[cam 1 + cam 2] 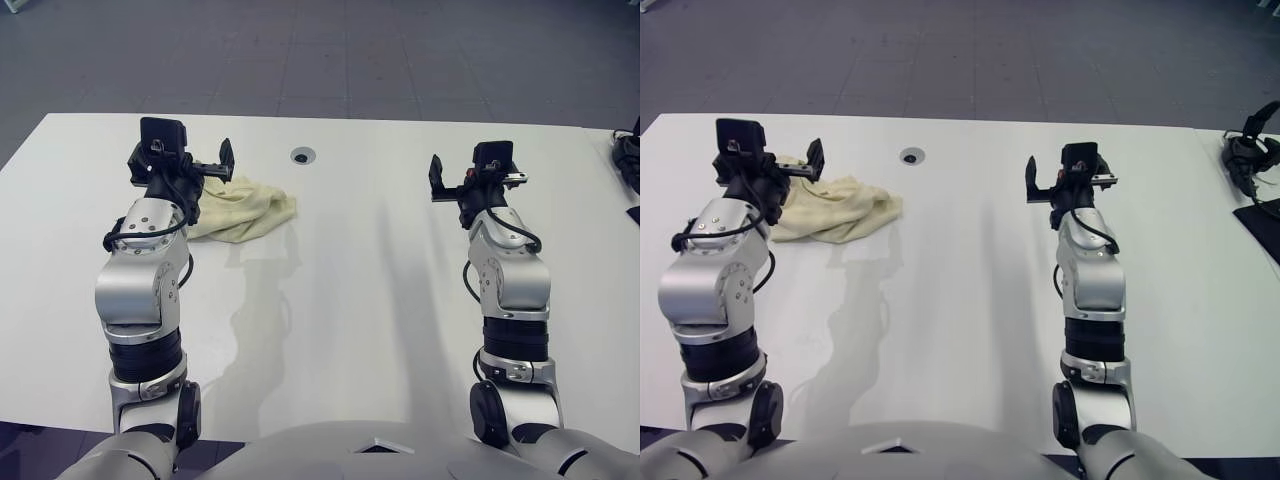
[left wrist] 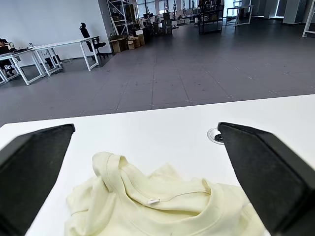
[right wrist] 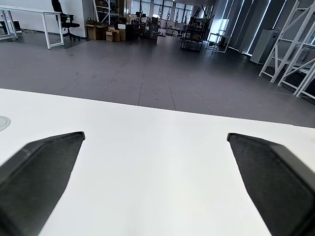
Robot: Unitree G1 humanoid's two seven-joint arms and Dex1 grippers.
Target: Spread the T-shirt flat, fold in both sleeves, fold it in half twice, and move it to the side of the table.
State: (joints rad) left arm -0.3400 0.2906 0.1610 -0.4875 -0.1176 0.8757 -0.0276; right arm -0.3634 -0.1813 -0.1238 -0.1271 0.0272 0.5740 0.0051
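Note:
A pale yellow T-shirt (image 1: 248, 208) lies crumpled in a heap on the white table (image 1: 360, 300), at the far left. Its collar and neck label face up in the left wrist view, where the T-shirt (image 2: 162, 206) lies just below and ahead of the black fingers. My left gripper (image 1: 186, 164) hovers over the near-left part of the heap, open and holding nothing. My right gripper (image 1: 474, 180) is open too, over bare table at the far right, well apart from the shirt. In the right wrist view the right gripper (image 3: 155, 133) has only white tabletop between its fingers.
A round cable grommet (image 1: 302, 155) sits in the table just beyond the shirt. Black cables and gear (image 1: 1245, 155) lie at the table's far right edge. Broad bare tabletop stretches between and in front of both arms.

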